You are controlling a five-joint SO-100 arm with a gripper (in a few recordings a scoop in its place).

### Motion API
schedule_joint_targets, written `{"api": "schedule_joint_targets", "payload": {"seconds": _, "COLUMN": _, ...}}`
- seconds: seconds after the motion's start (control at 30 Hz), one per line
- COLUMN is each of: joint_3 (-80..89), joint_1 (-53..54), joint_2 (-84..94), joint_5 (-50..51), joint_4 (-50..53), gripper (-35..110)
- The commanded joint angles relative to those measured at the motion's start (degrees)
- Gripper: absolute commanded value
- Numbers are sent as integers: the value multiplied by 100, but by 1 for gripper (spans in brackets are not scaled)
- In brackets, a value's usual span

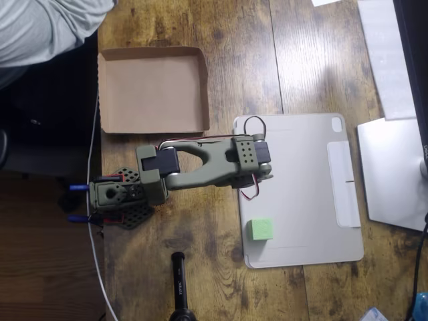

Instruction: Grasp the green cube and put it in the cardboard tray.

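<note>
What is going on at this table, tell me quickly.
An olive-green robot arm reaches out over a grey pad on the wooden table. The green cube sits untouched on the pad's lower left corner in the overhead view. The cardboard tray lies empty at upper left. Whether the gripper is open cannot be told.

The green cube sits on the grey pad, near its bottom left corner. The brown cardboard tray lies on the wooden table, well apart from the cube. The olive-green arm reaches over the pad's left edge.
</note>
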Motion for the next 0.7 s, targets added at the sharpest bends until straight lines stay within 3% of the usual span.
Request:
{"api": "schedule_joint_targets", "payload": {"seconds": 0.0, "joint_3": -88, "joint_1": 132, "joint_2": 202, "joint_5": -26, "joint_4": 53, "gripper": 0}}
{"api": "schedule_joint_targets", "payload": {"seconds": 0.47, "joint_3": -2540, "joint_1": 1670, "joint_2": -369, "joint_5": -738, "joint_4": 202, "gripper": 1}}
{"api": "schedule_joint_targets", "payload": {"seconds": 0.67, "joint_3": -2786, "joint_1": 2109, "joint_2": -396, "joint_5": -1055, "joint_4": 272, "gripper": 0}}
